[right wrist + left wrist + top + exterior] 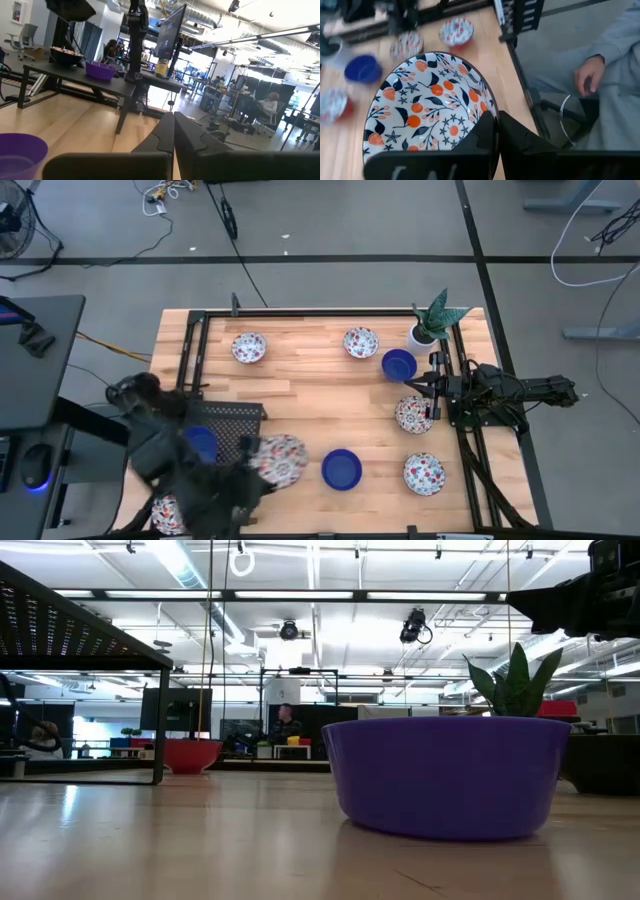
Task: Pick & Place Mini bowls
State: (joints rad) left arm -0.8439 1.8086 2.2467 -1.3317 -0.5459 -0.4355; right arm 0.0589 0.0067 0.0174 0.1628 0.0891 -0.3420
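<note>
My left gripper (250, 454) (496, 134) is shut on a white mini bowl with a red-and-blue floral pattern (281, 459) (427, 107), beside the black mesh rack (232, 420). A cobalt mini bowl (200, 443) sits in that rack. More floral bowls (249, 347) (361, 341) (412, 414) (424, 473) (168, 514) and two cobalt ones (399, 364) (342, 469) stand on the table. My right gripper (433, 394) (174, 131) is shut and hovers near the right edge, between a cobalt bowl and a floral one. My left gripper pinches the floral bowl's rim (491, 111), one finger (482, 137) on the inner side and the other outside. The bowl is held clear of the table, its patterned inside facing up and toward the wrist camera.
A white plant pot with a green plant (428, 330) stands at the far right corner. Black frame rails (195, 350) (462, 370) run along both table sides. A person's hand and grey sleeve (590, 75) show past the table's edge. Bare wood lies mid-table (320, 395).
</note>
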